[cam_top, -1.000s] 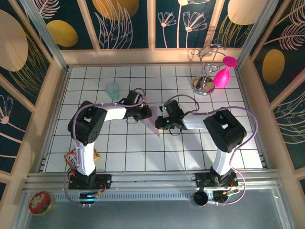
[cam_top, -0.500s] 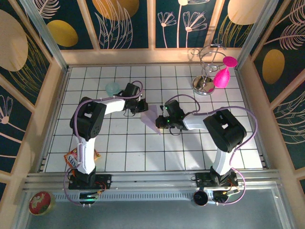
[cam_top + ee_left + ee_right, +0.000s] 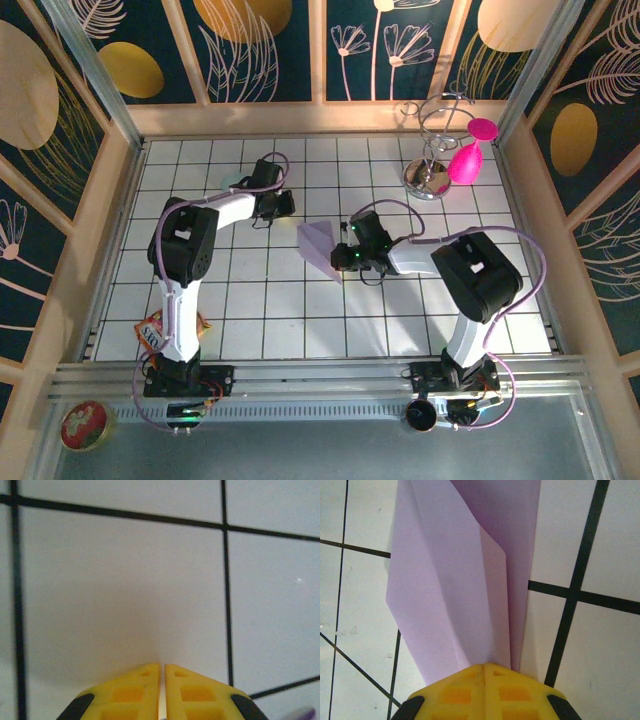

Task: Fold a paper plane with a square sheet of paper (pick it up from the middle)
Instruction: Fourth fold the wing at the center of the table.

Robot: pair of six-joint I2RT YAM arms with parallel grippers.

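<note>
The paper plane (image 3: 318,243) lies on the white tiled table (image 3: 300,320), a little past the middle and between the two arms. It is a folded lilac sheet, plain and with no marks on it. In the right wrist view the plane (image 3: 460,580) shows layered flaps and long creases fanning away from the fingers across a black grout line.

The right gripper (image 3: 340,257) is clenched on the plane's right edge. Up close, the yellow fingers of the right gripper (image 3: 487,669) are pressed together with the paper's narrow end pinched between them.

The left gripper (image 3: 284,206) is well apart from the plane, to its left and farther back. In its own view the left gripper (image 3: 162,672) has its jaws brought together with only a hairline slit between them. They grasp nothing and sit over bare tile.

A teal cup (image 3: 234,182) stands just behind the left arm and is partly hidden by it. A pink bulb (image 3: 464,160) hangs on a wire stand (image 3: 428,160) at the back right.

By the left arm's base lies a printed packet (image 3: 151,331); its lettering is too small to read. A red tin (image 3: 85,424) sits at the near left corner, its lid pattern too small to make out.
</note>
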